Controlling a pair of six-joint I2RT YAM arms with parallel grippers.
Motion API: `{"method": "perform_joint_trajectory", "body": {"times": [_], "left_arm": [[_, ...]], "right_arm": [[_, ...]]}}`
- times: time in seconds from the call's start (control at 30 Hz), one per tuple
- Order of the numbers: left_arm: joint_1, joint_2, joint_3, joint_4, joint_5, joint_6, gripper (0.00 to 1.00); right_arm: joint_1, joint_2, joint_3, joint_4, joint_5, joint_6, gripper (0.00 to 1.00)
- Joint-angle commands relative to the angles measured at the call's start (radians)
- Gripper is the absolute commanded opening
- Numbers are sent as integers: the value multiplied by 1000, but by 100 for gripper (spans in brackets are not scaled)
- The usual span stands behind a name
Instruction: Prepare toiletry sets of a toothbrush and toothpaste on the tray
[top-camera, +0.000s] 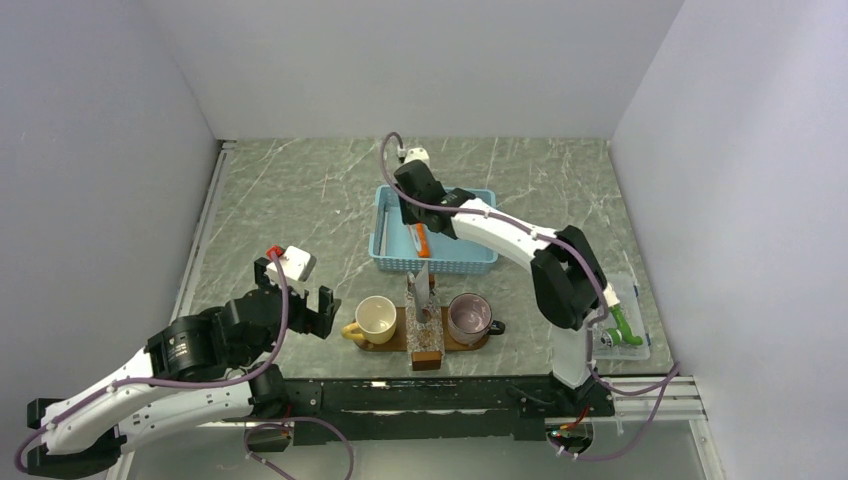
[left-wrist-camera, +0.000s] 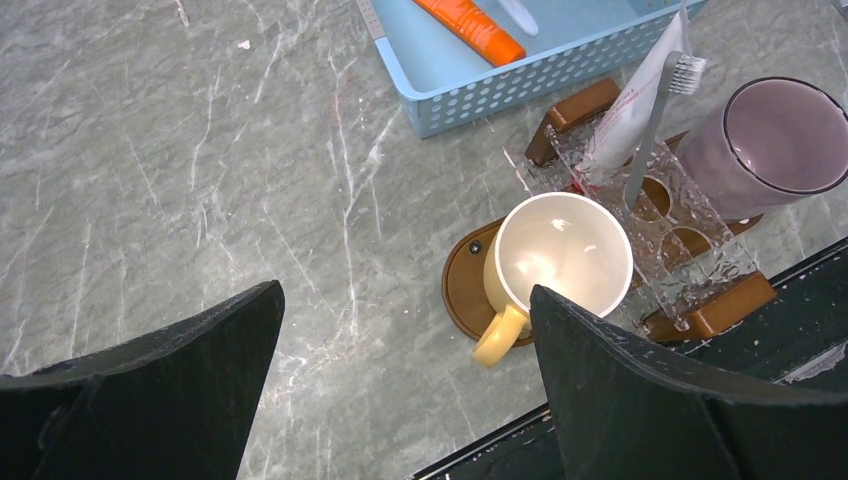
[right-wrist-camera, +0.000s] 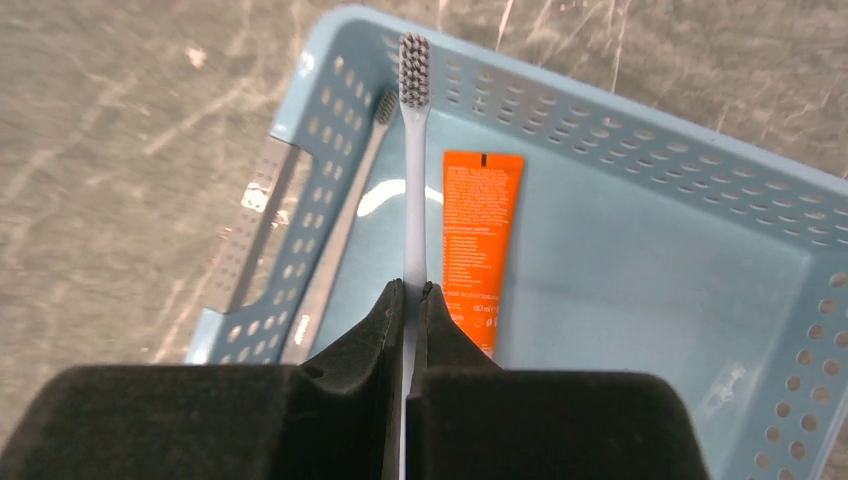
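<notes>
My right gripper (right-wrist-camera: 411, 287) is shut on the handle of the pale-blue toothbrush (right-wrist-camera: 414, 160), which points bristles-first over the light-blue basket (right-wrist-camera: 640, 160). The flat orange toothpaste tube (right-wrist-camera: 480, 240) lies on the basket floor just right of it. From above, the right gripper (top-camera: 412, 218) is over the basket (top-camera: 470, 262). The dark-brown tray (top-camera: 400, 337) lies in front of the basket. My left gripper (left-wrist-camera: 405, 295) is open and empty over bare table, left of the tray (left-wrist-camera: 462, 290).
On the tray stand a yellow mug (left-wrist-camera: 560, 250), a purple cup (left-wrist-camera: 775, 140) and a clear holder (left-wrist-camera: 690, 250) holding a grey toothbrush (left-wrist-camera: 655, 120) and a white tube (left-wrist-camera: 625, 110). A second grey toothbrush (right-wrist-camera: 335, 235) lies along the basket's left wall. A small clear box (top-camera: 622, 335) sits far right.
</notes>
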Motion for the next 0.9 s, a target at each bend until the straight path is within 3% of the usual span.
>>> {"method": "perform_joint_trajectory", "body": {"times": [0.0, 0.33, 0.57, 0.87], "left_arm": [[5, -15, 1, 31, 2, 1, 99], [6, -23, 1, 43, 13, -1, 99], [7, 5, 22, 102, 78, 12, 99], [6, 49, 105, 237, 237, 1, 99]], "right_arm": [[-4, -125, -65, 148, 13, 26, 0], [-4, -365, -191, 355, -22, -8, 0], [-1, -510, -250, 382, -94, -32, 0], [10, -728, -379, 409, -345, 10, 0]]}}
